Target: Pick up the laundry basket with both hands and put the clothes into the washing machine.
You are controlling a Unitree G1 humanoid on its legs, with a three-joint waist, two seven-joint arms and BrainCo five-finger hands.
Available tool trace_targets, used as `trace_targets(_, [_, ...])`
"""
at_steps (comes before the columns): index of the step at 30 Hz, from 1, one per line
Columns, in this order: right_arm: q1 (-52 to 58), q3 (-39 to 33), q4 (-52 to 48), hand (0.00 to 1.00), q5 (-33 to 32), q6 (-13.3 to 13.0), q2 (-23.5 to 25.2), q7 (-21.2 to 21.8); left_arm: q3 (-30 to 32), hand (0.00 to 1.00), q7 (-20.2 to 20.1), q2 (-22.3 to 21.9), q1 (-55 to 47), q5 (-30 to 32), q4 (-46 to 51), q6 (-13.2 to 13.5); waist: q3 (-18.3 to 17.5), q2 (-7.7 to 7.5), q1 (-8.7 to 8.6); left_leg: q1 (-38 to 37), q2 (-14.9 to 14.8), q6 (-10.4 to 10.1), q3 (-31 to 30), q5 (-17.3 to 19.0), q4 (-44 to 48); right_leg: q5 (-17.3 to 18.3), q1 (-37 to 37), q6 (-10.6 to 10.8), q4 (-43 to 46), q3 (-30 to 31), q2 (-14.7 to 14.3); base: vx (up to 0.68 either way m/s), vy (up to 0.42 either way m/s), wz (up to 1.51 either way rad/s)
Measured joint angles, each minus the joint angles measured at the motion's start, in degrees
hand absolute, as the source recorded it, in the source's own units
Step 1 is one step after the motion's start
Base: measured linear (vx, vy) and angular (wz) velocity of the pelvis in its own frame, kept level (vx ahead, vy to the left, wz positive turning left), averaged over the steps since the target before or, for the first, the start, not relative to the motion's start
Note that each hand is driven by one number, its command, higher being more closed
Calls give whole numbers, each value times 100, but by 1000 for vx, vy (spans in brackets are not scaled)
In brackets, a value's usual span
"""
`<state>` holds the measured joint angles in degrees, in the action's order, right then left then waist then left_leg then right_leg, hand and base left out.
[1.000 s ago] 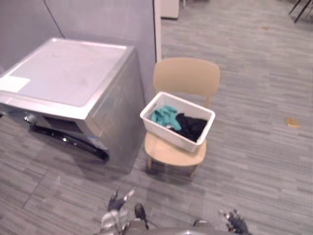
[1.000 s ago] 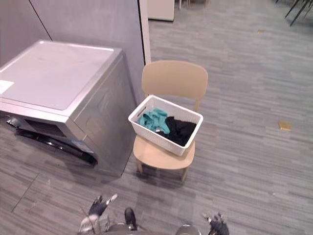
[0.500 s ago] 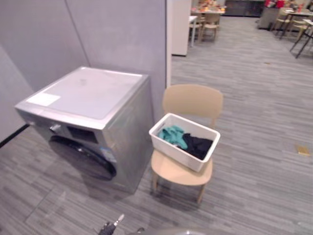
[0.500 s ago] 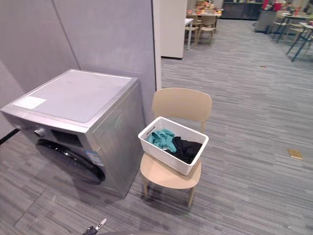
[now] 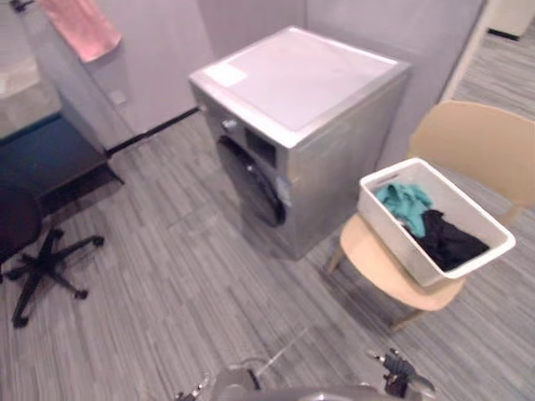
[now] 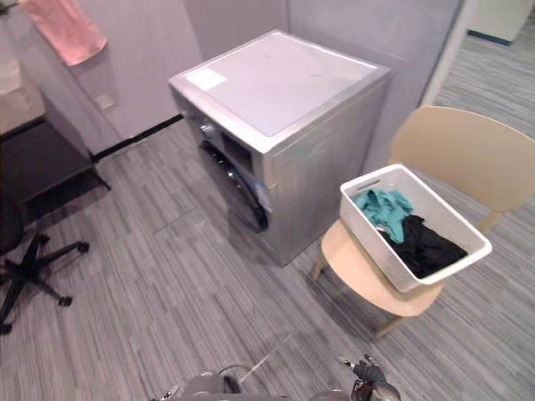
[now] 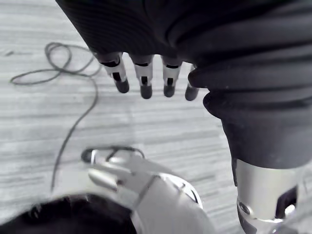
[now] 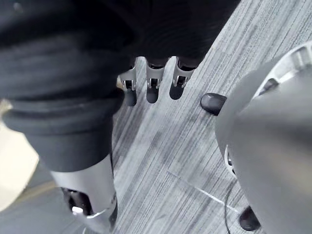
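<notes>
Low at the near edge, the left robot hand [image 7: 141, 84] and right robot hand [image 8: 152, 87] hang over the grey plank floor [image 5: 184, 284], fingers loosely extended, holding nothing. Farther off to the right, a white laundry basket [image 5: 393, 238] sits askew on the seat of a tan wooden chair [image 5: 476, 138], well apart from both hands. Inside lie a teal garment [image 5: 403, 200] and a black garment [image 5: 447, 238]. Just beside the chair stands a silver front-loading washing machine [image 5: 334, 159]. A pink towel [image 5: 84, 25] hangs on the far wall.
</notes>
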<state>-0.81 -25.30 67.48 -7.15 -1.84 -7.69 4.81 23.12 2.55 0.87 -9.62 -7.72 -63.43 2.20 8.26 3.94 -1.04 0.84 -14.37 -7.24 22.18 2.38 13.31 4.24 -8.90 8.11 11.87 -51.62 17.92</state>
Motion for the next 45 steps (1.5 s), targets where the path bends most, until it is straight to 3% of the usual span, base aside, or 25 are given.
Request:
trace_targets(4, [-79,-172,47,0,-238,52,447,39,-168,0,-5,285,131,114,1,-52,46,-438,62,-298,593,87,-144,-50,-857,-406,-200,-30,-210,-286,279,22,249,52])
trace_targets(8, [-241,23,20,0,-239,87,455,47,-677,0,-3,404,279,165,20,-28,-51,-445,124,-467,952,261,-163,-168,-1221,-566,-216,63,-156,-195,582,-15,134,8])
trace_targets(11, [-306,301,-127,0,-237,86,161,32,-1062,0,-6,316,469,189,44,87,-63,-258,140,-469,1338,521,-344,-354,-1742,-563,56,36,554,-246,1096,-17,100,32])
trace_targets(12, [-303,327,-128,0,-245,90,75,21,-1179,0,-4,311,468,196,42,97,-65,-211,92,-486,1453,568,-482,-359,-1771,-532,154,-316,1018,-105,1347,17,123,67])
trace_targets(13, [-306,330,-136,0,-250,94,20,18,-1259,0,-4,316,451,211,44,98,-62,-160,27,-530,1498,641,-631,-324,-1772,-548,395,-1047,1582,389,1522,37,61,78])
trace_targets(14, [-302,410,-162,0,-299,79,81,33,-1460,0,2,390,440,281,39,85,-53,-102,-83,-583,1338,741,-783,-267,-1719,-124,954,-835,2146,1973,1192,33,39,68])
trace_targets(15, [-285,525,-193,0,-353,77,125,58,-1491,0,1,456,448,325,38,83,-47,-100,-111,-572,1264,774,-828,-241,-1678,111,1154,-696,2245,2558,849,12,-48,61])
trace_targets(17, [-231,628,-359,0,-467,46,335,125,-1547,0,-4,670,513,396,33,84,64,-282,-129,-560,1156,776,-1045,-235,-1690,644,1747,-714,2435,3570,-128,-2,-99,51])
trace_targets(18, [-193,626,-359,0,-552,27,401,142,-1512,0,-8,706,550,412,28,74,89,-464,-139,-596,1142,764,-1125,-239,-1708,758,1957,-668,2240,3706,-526,17,-125,42])
trace_targets(20, [-170,618,-358,0,-635,9,427,142,-1346,0,-15,648,629,499,8,60,114,-593,-138,-649,1131,669,-1163,-174,-1758,733,2184,-643,1740,3691,-858,44,-171,27])
trace_targets(21, [-112,610,-359,0,-655,-13,426,134,-1343,0,-18,622,721,610,-8,56,103,-643,-171,-676,1123,630,-1177,-149,-1774,490,2273,-675,1071,3619,-1002,86,-201,47])
trace_targets(22, [-43,554,-359,0,-675,-16,393,127,-1346,0,-20,536,824,654,-17,51,63,-624,-304,-719,1059,607,-1292,-156,-1877,330,2110,-751,887,3439,-1071,111,-156,47])
trace_targets(25, [45,409,-363,0,-675,-24,418,117,-1342,0,-112,141,1097,853,-12,54,48,-352,-311,-782,827,287,-1275,-119,-1871,541,1989,-902,797,3347,-1334,237,-130,10])
trace_targets(29, [295,239,-627,0,-696,-29,647,110,-1393,0,-135,-126,1149,893,131,63,9,-401,-334,-915,620,-4,-1191,147,-1146,795,1332,-945,615,3144,-1475,274,-115,22])
trace_targets(31, [436,313,-791,0,-696,-31,670,106,-1415,0,-133,-219,1116,865,407,84,-43,-416,-326,-212,424,-173,-1137,618,688,767,998,-1006,440,3043,-1472,294,-68,24])
trace_targets(32, [468,358,-866,0,-695,-30,666,107,-1415,0,-134,-264,1068,858,513,89,-71,-356,-310,178,285,-221,-1158,646,1617,761,887,-1016,427,3048,-1495,317,4,-10])
trace_targets(33, [459,457,-902,0,-699,-29,655,107,-1417,0,-133,-313,1018,859,521,88,-78,-272,-272,570,138,-501,-1199,473,2694,777,694,-1049,389,3161,-1514,254,55,-30])
trace_targets(35, [439,592,-1000,0,-719,-33,611,102,-1425,0,-135,-343,904,853,591,100,-89,-208,-257,923,7,-416,-1200,564,3770,795,378,-1072,246,3474,-1490,229,147,-63])
trace_targets(37, [353,615,-974,0,-804,-43,628,103,-1421,0,-130,-306,834,852,583,118,-103,-170,-174,958,-21,-34,-971,794,3665,794,196,-1071,170,3964,-1359,191,215,-107])
trace_targets(39, [220,675,-854,0,-802,-55,665,111,-1393,0,-121,-159,806,840,536,197,-104,-207,-36,1022,-104,99,-1061,854,2731,809,246,-963,193,4580,-1157,176,345,-146])
trace_targets(41, [129,886,-790,0,-741,-60,629,89,-1330,0,-86,-19,685,836,497,255,-143,-218,23,969,51,154,-1998,797,1106,980,491,-536,237,5320,-973,139,442,-158])
trace_targets(42, [130,1145,-723,0,-660,-62,451,76,-1332,0,-66,-18,554,829,404,261,-244,-58,25,847,83,254,-2606,683,282,1098,702,-273,349,5646,-1013,108,571,-131])
trace_targets(43, [137,1311,-693,0,-611,-53,327,67,-1344,0,-42,-67,486,791,350,270,-300,77,17,836,88,238,-2788,658,89,1156,775,-167,408,5764,-1026,120,619,-126])
trace_targets(44, [114,1485,-586,0,-521,-51,192,43,-1338,0,15,-47,527,726,262,265,-305,140,39,891,281,-324,-2759,390,481,1245,722,-32,409,6115,-873,147,592,-85])
trace_targets(45, [143,1584,-572,0,-448,-35,255,51,-1343,0,21,107,535,730,210,265,-347,-13,5,829,434,-180,-2596,492,498,1275,680,33,368,6337,-789,161,424,-85])
